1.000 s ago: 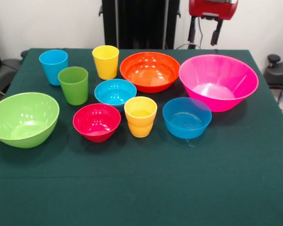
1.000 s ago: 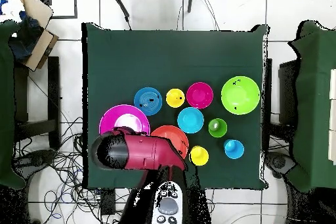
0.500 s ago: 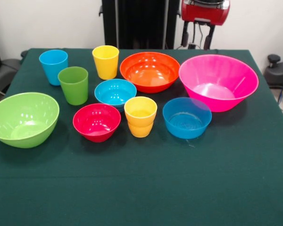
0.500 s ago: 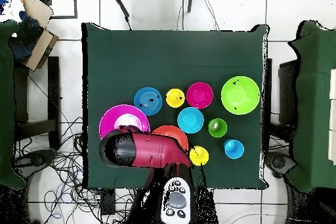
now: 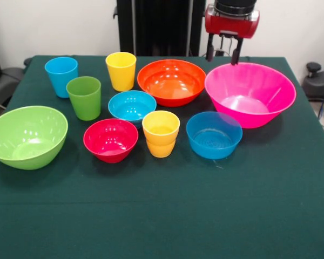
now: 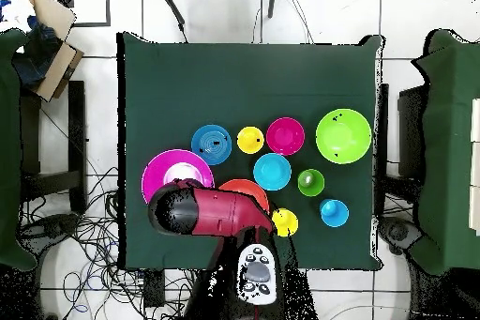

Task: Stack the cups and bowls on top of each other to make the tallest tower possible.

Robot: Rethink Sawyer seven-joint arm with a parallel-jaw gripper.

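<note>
Dark green cloth covers the surface [image 5: 162, 216], and on it I see ten glossy plastic pieces, all upright, all empty, none stacked.

I take the wide orange bowl [image 5: 171, 82] as my landmark; places are as the front view shows them. Just right of it sits the large pink bowl [image 5: 250, 94], nearly touching its rim. Just left of it stands the yellow cup [image 5: 121, 70]; further left the light blue cup [image 5: 61, 76], and the green cup [image 5: 84, 97] in front of that one. In front of the orange bowl, slightly left, is a small blue bowl [image 5: 132, 106]. Nearer the camera come the small red bowl [image 5: 110, 140], the squat yellow-orange cup [image 5: 161, 133] with its stepped wall, and the second small blue bowl [image 5: 214, 135], side by side. The large lime green bowl [image 5: 27, 136] sits well apart, far left.

My robot's hand [image 5: 222, 55] hangs above the pink bowl, toward its side next to the orange bowl. Its two dark fingers [image 5: 210, 53] are spread apart, holding nothing. From overhead, the red arm [image 6: 211, 211] covers part of both bowls.
</note>
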